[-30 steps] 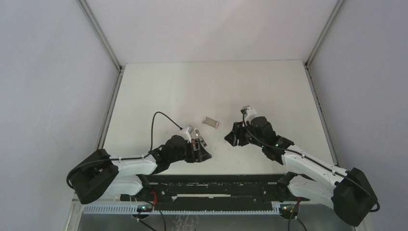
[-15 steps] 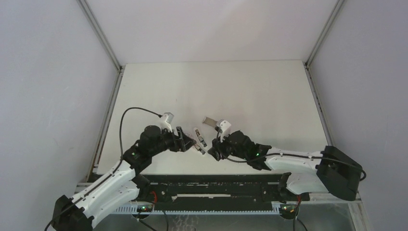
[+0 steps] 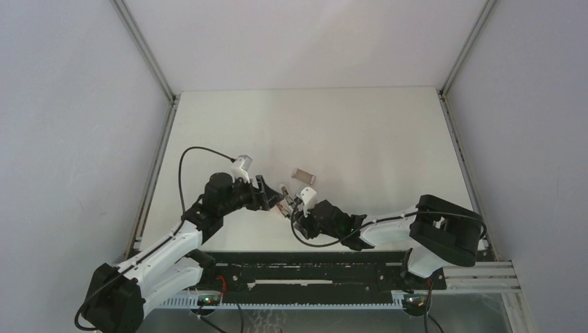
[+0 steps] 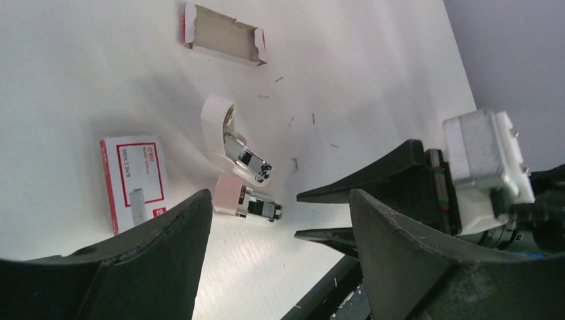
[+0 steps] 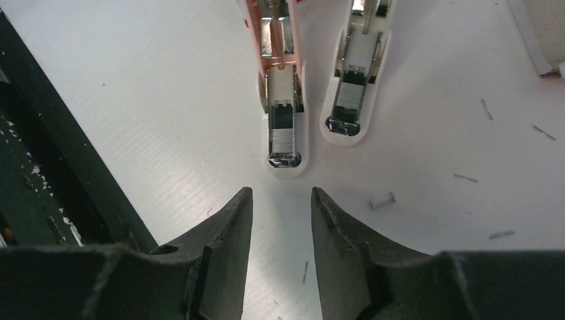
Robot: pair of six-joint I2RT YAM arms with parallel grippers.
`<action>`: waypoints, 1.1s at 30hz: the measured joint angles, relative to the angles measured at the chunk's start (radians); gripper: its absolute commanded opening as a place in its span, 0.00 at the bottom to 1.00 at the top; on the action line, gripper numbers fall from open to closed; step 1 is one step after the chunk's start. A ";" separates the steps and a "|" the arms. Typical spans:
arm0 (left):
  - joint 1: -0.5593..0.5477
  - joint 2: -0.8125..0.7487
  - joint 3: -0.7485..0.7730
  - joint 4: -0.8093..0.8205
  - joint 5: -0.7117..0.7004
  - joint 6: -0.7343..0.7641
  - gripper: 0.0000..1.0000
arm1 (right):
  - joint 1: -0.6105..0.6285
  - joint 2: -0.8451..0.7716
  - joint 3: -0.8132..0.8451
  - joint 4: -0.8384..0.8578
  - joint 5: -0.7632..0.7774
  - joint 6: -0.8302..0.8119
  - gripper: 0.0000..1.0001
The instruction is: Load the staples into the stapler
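Your right arm has swung in from the right side and now lies low along the near edge of the table [image 3: 360, 139]. Your right gripper [image 5: 280, 200] has come right up to the staplers [image 4: 233, 150]. Its jaws have been closing and now stand just a little apart, with nothing between them.

Two staplers lie open on the table. They are a pink one [image 5: 283, 100] and a white one [image 5: 353, 93], side by side. The tip of the pink one is just in front of your right jaws, not touched.

Your left gripper [image 3: 267, 196] has backed off from the staplers and now sits just to their left. Its jaws have opened a bit more and stand wide apart, holding nothing.

So the work looks to be passing from your left gripper to your right one. As far as you can judge, each stapler already has a short strip of staples in it. The red and white box [image 4: 133, 180] lies near the staplers, and the torn tray [image 4: 223, 35] is farther off. Loose staples [image 5: 466, 178] are scattered about. Neither gripper holds a strip.
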 measured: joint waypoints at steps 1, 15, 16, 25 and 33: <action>0.000 0.010 0.000 0.013 0.003 0.005 0.79 | 0.006 0.010 0.005 0.006 0.005 -0.010 0.34; 0.000 0.102 0.000 0.083 -0.003 0.040 0.77 | 0.037 0.098 0.055 0.067 0.058 -0.092 0.33; 0.000 0.109 0.000 0.084 -0.003 0.041 0.77 | 0.037 0.103 0.057 0.069 0.060 -0.096 0.33; 0.000 0.142 0.000 0.090 -0.010 0.050 0.77 | 0.038 0.133 0.071 0.092 0.092 -0.117 0.35; 0.000 0.161 0.000 0.084 -0.010 0.049 0.75 | 0.038 0.154 0.088 0.093 0.111 -0.127 0.33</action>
